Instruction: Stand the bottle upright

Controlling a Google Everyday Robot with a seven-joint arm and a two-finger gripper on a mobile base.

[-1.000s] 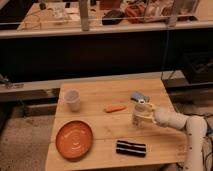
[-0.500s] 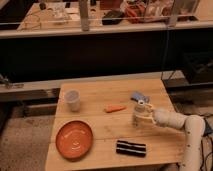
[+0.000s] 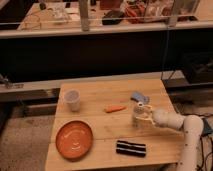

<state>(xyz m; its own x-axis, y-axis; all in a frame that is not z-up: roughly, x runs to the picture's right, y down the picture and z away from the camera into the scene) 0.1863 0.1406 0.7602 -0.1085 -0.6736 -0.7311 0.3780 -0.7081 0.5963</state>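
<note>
A wooden table (image 3: 100,127) seen from above and in front. Nearest the viewer, a black striped pad (image 3: 131,148) lies at the front edge, with an empty orange plate (image 3: 74,140) to its left. Behind the pad, a white arm (image 3: 182,127) reaches in from the lower right and ends in the gripper (image 3: 145,116), right of the table's centre. Its pincer is pressed together and appears to pinch the bottle (image 3: 139,118), a pale see-through shape at the tip. The bottle looks close to upright, with its base low over the wood; whether it touches the table cannot be told. Just behind and to the left lies a carrot (image 3: 115,108), and a blue object (image 3: 139,96) sits just behind the gripper. A white cup (image 3: 72,100) stands well apart at the far left. Beyond the table run a dark rail and a cluttered bench (image 3: 100,15). The step in hand seems to be setting the bottle down on its base. To do it well, the bottle should be brought truly vertical and lowered until the base sits flat. The pincer should then part slowly and the arm draw straight back to the right. That path keeps clear of the blue object and the carrot. A light, slim bottle is likely to tip at the slightest sideways nudge.
</note>
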